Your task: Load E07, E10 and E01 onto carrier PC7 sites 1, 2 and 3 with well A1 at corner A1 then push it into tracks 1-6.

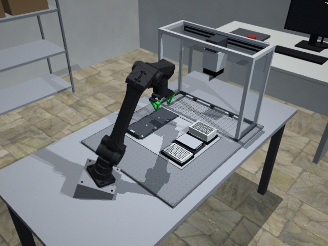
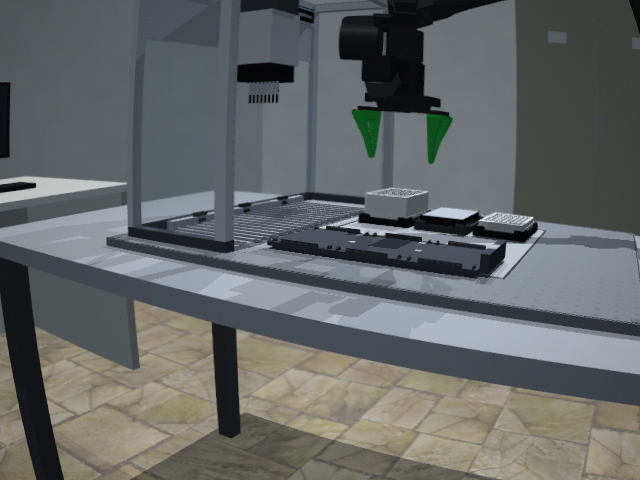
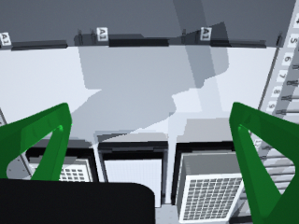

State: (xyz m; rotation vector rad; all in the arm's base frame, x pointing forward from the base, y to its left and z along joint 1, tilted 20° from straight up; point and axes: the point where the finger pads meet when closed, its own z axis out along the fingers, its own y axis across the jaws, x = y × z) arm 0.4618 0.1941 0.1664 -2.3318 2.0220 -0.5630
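The instrument's frame (image 1: 254, 57) stood over the rails (image 1: 201, 111). The plate carrier PC7 (image 1: 153, 123) lay unloaded on the apron in front of them. In the nests beside it sat the deep-well block E07 (image 1: 202, 130), the 384-well plate E10 (image 1: 189, 141) and the 96-well plate E01 (image 1: 177, 152). The gripper (image 2: 402, 135) hung above, fingers wide apart, holding nothing.

At frame centre the dark carrier PC7 (image 1: 152, 123) lay unloaded on the pale apron (image 1: 165, 135), straight before the rails (image 1: 204, 112). Right of it, deep-well block E07 (image 1: 202, 130), flat 384-well plate E10 (image 1: 189, 141) and 96-well plate E01 (image 1: 177, 152) sat upright in their nests.
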